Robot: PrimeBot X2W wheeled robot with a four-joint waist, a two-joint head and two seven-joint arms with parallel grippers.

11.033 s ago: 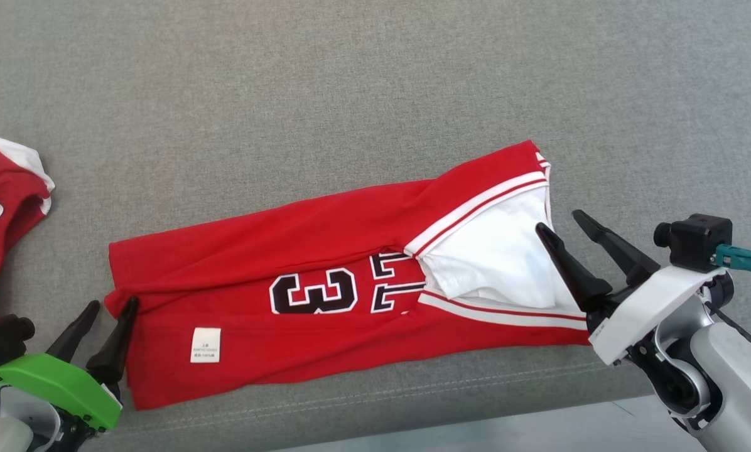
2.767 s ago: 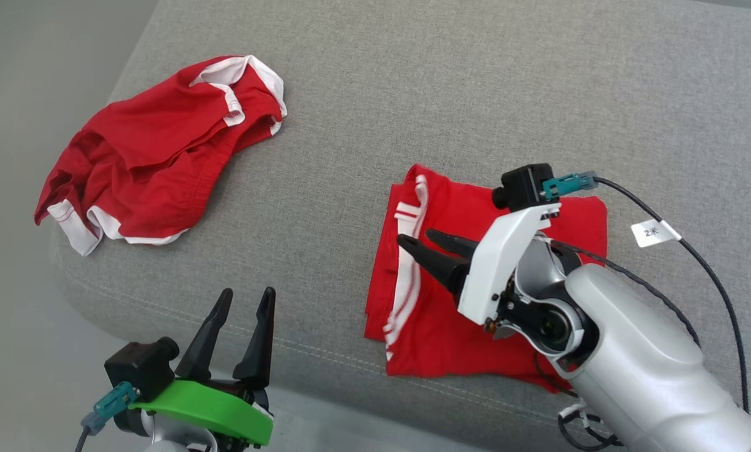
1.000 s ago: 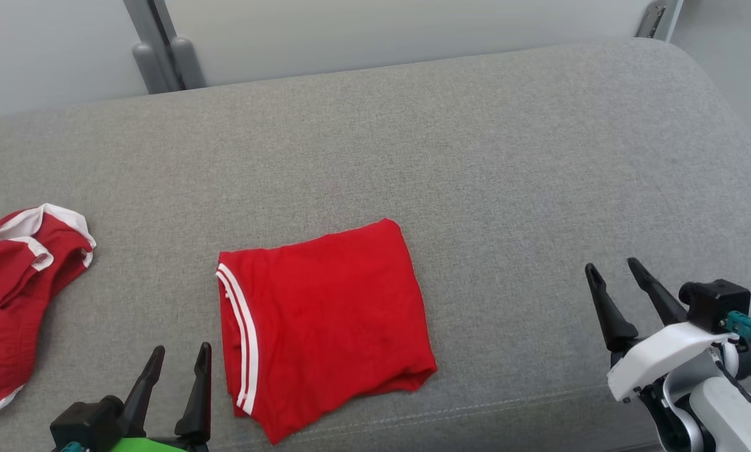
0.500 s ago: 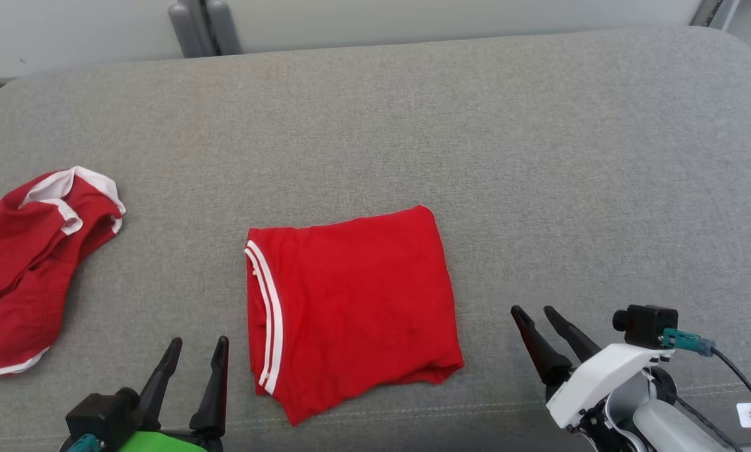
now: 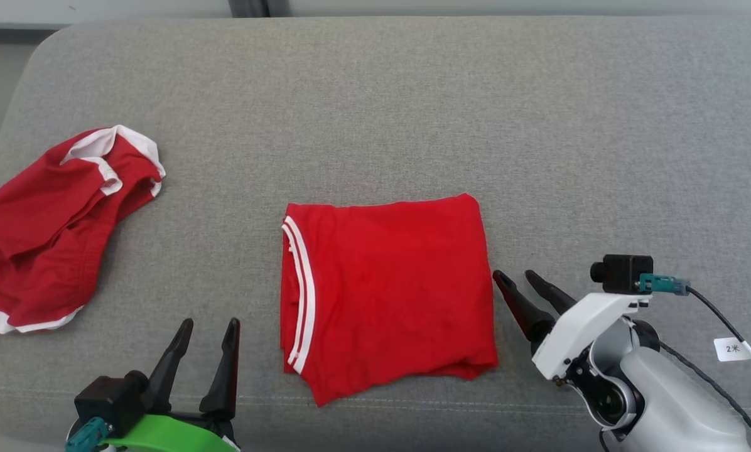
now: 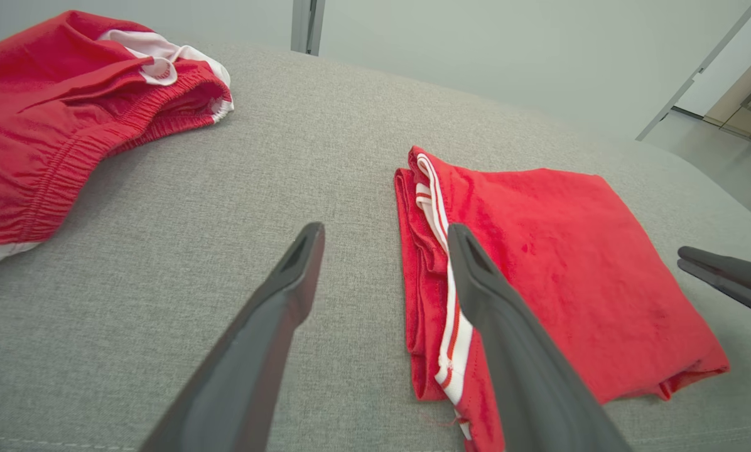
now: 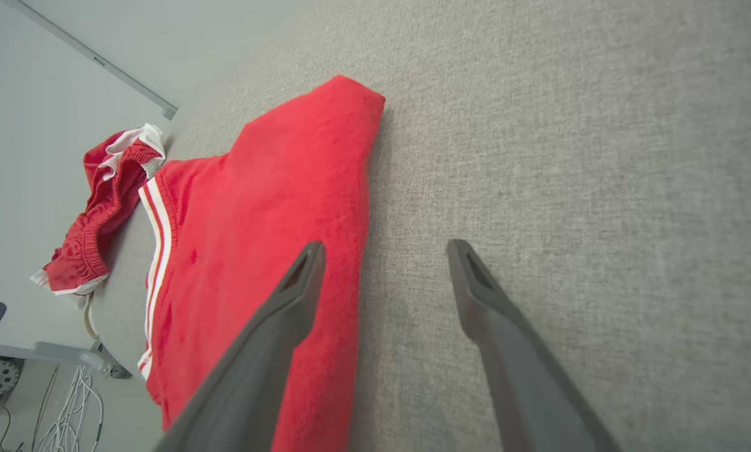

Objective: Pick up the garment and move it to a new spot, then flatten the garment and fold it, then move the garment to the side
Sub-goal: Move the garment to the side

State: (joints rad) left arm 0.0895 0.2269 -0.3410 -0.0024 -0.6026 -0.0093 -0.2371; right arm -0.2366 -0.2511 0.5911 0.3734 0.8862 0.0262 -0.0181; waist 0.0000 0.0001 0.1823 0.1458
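Right gripper (image 5: pixel 513 275) spread wide, empty, just beside folded garment (image 5: pixel 388 289) at its 3 o'clock; left gripper (image 5: pixel 210 322) wide, empty, 8 o'clock.

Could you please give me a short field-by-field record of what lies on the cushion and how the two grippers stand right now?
surface: grey cushion
task item: red garment, folded into a rough square, white stripes along its left edge, lying flat mid-cushion
other item: red shorts, crumpled, at the far left, apart from the folded piece
left gripper: open, empty, near the cushion's front edge, left of the folded piece
right gripper: open, empty, tips close beside the folded piece's right edge; contact unclear
progress: fold looks done
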